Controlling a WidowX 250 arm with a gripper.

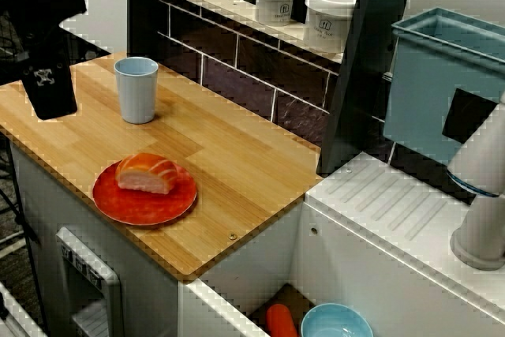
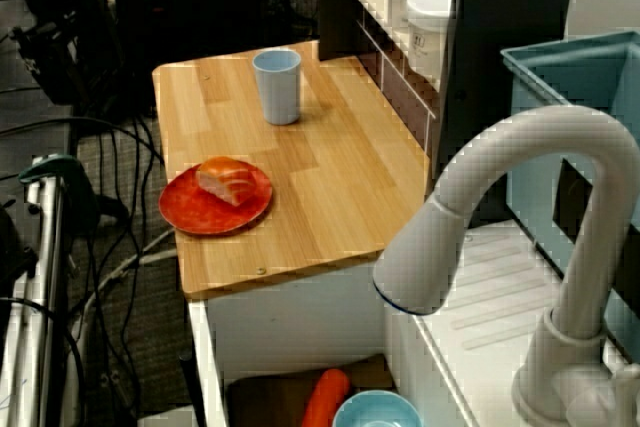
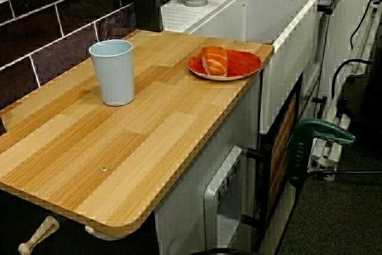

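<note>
The blue cup stands on the wooden surface, just right of the dark gripper. Its jaws are hidden: open or closed, cannot tell. A side bump could tip the cup.

- In the view from above, the gripper is only a dark shape, with its arm cut by the top edge. How its jaws stand cannot be seen there.
- The bottom edge cuts the orange thing and the blue bowl.
- The print on the jars is too small to read.
- The tap runs off the right edge.
</note>
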